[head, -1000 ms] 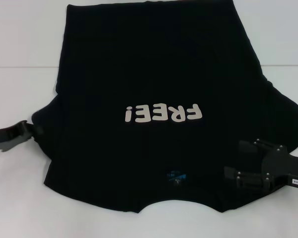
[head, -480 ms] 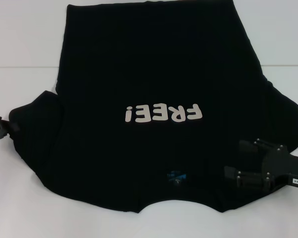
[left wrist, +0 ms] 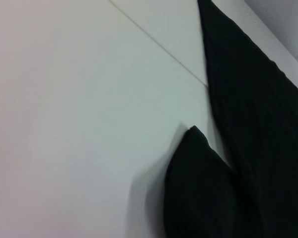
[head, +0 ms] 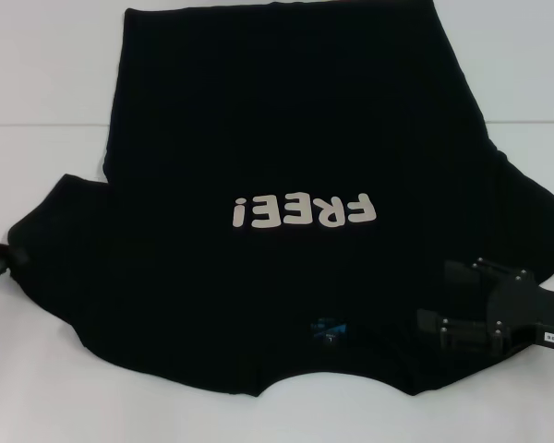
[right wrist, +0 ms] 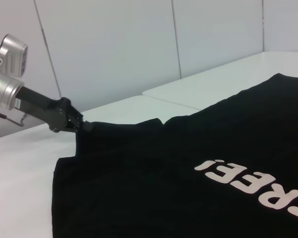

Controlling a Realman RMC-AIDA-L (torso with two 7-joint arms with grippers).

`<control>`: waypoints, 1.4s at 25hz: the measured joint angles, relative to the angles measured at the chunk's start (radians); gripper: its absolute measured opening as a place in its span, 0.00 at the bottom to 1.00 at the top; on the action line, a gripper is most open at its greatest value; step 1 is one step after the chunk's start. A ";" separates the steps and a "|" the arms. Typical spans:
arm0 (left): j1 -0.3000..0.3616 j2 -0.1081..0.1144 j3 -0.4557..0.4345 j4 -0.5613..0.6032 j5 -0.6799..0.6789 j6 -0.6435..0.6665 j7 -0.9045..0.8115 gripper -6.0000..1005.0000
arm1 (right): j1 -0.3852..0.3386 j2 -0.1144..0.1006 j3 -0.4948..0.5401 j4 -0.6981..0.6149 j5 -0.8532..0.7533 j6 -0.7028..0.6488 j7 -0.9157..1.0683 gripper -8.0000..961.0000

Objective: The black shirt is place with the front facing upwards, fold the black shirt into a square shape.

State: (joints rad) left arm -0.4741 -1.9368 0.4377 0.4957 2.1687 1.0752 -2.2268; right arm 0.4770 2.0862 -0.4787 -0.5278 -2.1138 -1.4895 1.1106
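The black shirt [head: 286, 129] lies front up on the white table [head: 37, 83], collar toward me, with pale "FREE!" lettering [head: 303, 211] and a small blue neck label [head: 328, 328]. At the far left edge my left gripper [head: 5, 254] is shut on the tip of the sleeve [head: 51, 231], which is stretched out sideways. The right wrist view shows that left gripper [right wrist: 83, 126] pinching the shirt [right wrist: 188, 188]. Over the shirt's near right shoulder sits my right gripper [head: 432, 330]. The sleeve [left wrist: 198, 188] also fills part of the left wrist view.
A thin seam [head: 37, 125] crosses the table left of the shirt. Bare white tabletop [head: 55, 388] runs along the near edge and on both sides. Pale wall panels [right wrist: 139, 44] stand behind the table in the right wrist view.
My left gripper has moved leftward, drawing the left sleeve out from the body until it lies spread. The right gripper has stayed in place.
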 joint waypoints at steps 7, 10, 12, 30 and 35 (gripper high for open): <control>-0.010 -0.005 -0.031 0.003 -0.001 0.009 0.017 0.01 | 0.001 0.000 -0.001 0.000 0.000 -0.002 0.000 0.98; -0.028 -0.017 -0.033 0.032 -0.002 0.029 0.027 0.01 | 0.001 0.000 -0.001 0.002 0.000 -0.002 0.000 0.98; -0.041 -0.032 -0.033 0.073 -0.003 0.057 0.035 0.01 | 0.000 0.000 -0.001 0.003 0.000 -0.002 0.000 0.98; -0.156 -0.152 0.180 0.173 0.000 0.156 0.133 0.01 | -0.004 0.000 -0.001 0.009 0.000 0.000 0.000 0.98; -0.165 -0.158 0.172 0.105 -0.043 0.161 0.156 0.12 | -0.005 0.000 -0.001 0.010 0.000 0.004 0.000 0.98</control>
State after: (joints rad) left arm -0.6395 -2.0944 0.6092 0.6007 2.1252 1.2367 -2.0713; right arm 0.4724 2.0862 -0.4802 -0.5182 -2.1138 -1.4859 1.1106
